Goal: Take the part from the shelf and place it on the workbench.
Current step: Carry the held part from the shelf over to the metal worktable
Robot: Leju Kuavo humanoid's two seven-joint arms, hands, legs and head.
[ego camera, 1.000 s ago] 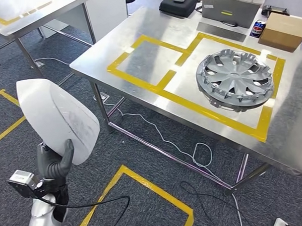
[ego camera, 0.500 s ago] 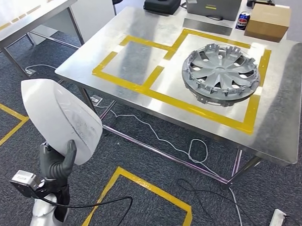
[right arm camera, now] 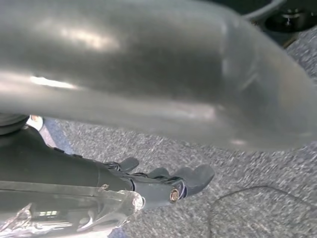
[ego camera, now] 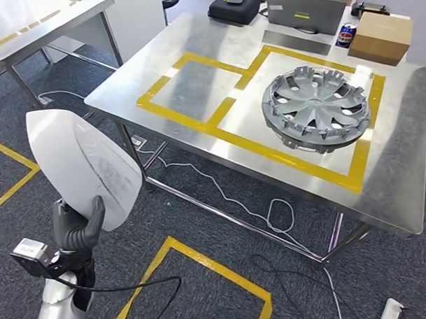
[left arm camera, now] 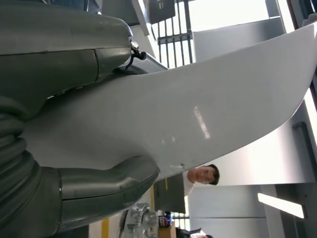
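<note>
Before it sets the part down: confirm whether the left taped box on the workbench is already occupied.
No: the left taped box is bare metal; the hubcap lies in the right one.

- part (ego camera: 79, 164): white, grey scuffed patch
- left hand (ego camera: 76, 231): dark grey
- wheel cover (ego camera: 315, 108): grey
- workbench (ego camera: 406, 167): bare steel, yellow tape rectangles
- carpet (ego camera: 202, 223): dark grey, yellow lines
- box (ego camera: 379, 37): brown
- bag (ego camera: 234, 7): black

Workshop: tape-marked steel workbench (ego camera: 211, 33)
</note>
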